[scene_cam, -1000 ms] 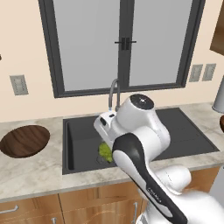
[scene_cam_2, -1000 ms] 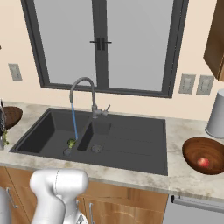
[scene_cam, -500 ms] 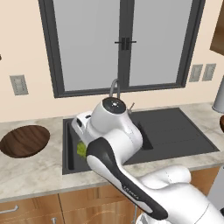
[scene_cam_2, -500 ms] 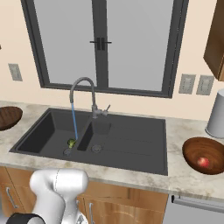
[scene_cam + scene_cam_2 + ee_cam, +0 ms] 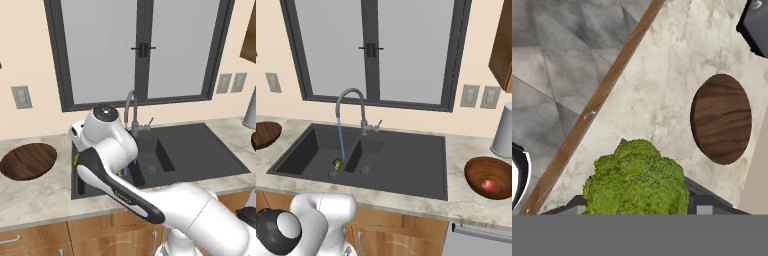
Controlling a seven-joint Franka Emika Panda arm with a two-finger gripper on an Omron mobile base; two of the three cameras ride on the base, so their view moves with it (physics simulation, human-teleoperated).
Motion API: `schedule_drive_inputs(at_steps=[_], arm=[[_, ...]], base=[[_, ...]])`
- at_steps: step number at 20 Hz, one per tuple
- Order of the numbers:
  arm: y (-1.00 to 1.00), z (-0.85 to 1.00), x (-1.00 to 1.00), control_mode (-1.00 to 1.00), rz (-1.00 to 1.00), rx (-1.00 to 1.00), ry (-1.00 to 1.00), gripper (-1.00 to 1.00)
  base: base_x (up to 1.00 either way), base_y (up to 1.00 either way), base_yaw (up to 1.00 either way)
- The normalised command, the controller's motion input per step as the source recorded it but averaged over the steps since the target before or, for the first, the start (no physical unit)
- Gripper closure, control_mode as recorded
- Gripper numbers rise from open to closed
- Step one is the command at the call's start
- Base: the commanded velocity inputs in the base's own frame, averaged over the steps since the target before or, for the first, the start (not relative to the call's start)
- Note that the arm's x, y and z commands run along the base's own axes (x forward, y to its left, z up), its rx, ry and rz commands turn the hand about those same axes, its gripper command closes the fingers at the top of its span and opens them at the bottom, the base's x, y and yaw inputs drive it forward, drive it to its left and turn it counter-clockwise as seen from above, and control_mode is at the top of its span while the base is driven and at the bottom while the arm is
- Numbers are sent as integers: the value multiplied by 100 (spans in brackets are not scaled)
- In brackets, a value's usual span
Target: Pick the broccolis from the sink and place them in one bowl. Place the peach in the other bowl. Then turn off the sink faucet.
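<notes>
Gripper [image 5: 637, 212] grasps 1 broccoli [image 5: 637, 181] between its fingers, held above the left edge of the sink. Empty wooden bowl [image 5: 721, 119] lies on the counter ahead, apart from the floret. 2nd broccoli [image 5: 337, 163] sits in the left basin of the sink [image 5: 406, 165] under the running faucet [image 5: 351, 112]. Peach [image 5: 487, 185] rests in the right bowl [image 5: 476, 172].

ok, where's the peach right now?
In the right base view the peach sits inside the wooden bowl on the counter right of the sink, below the grey canister.
</notes>
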Motion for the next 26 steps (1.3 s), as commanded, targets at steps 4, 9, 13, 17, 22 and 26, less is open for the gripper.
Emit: schedule_drive_inputs(at_steps=[4, 9, 13, 17, 22, 26], arm=[[30, 0, 12, -100, -5, -5, 0, 100], [26, 0, 18, -100, -3, -3, 0, 100], [27, 0, 31, -100, -4, -1, 0, 100], [24, 0, 27, -100, -4, 0, 0, 100], [23, -1, 23, -100, -5, 0, 0, 100], [27, -5, 30, -100, -5, 0, 0, 100]], base=[[0, 0, 0], [0, 0, 0], [0, 0, 0], [0, 0, 0], [0, 0, 0], [0, 0, 0]])
